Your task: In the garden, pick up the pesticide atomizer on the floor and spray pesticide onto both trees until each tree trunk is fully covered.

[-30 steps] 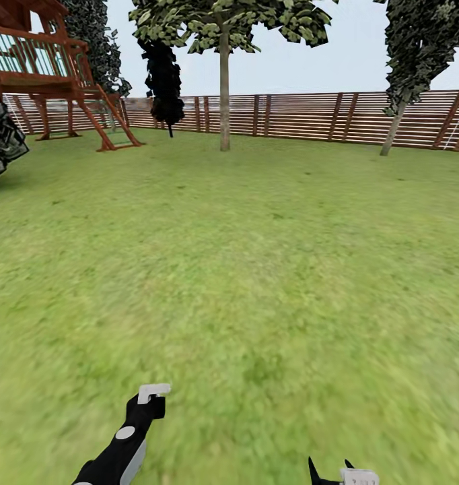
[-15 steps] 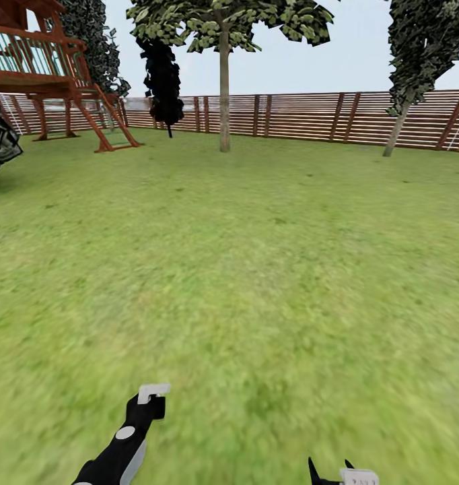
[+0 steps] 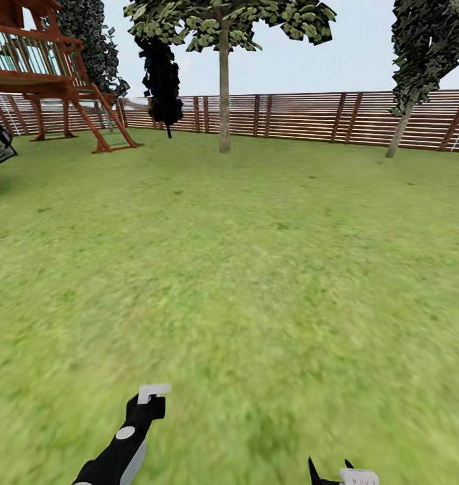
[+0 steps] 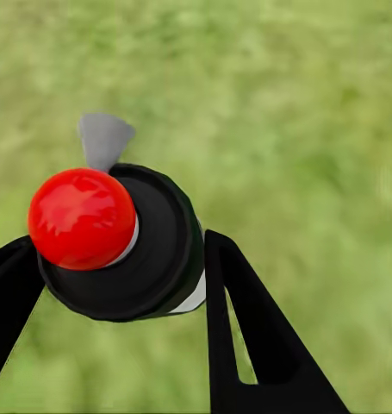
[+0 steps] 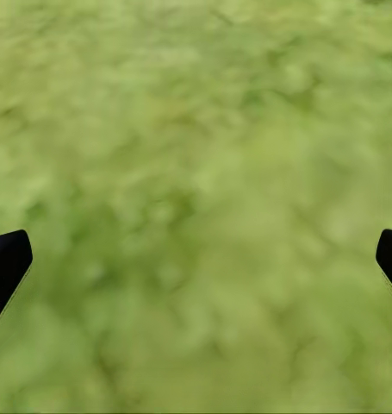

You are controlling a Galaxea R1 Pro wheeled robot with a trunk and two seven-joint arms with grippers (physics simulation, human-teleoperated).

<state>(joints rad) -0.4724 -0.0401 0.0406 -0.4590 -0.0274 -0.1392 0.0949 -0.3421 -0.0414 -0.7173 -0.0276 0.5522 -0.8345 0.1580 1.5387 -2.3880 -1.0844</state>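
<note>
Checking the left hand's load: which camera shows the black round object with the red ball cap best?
Left wrist view: the black round object with the red ball cap sits large and sharp between the left gripper's fingers. In the head view it is too small to make out; the right wrist view looks at green grass.

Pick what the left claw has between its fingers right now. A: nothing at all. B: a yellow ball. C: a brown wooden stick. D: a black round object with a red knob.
D: in the left wrist view the left claw has its black fingers on either side of a black round object with a red knob, above blurry green grass.
</note>
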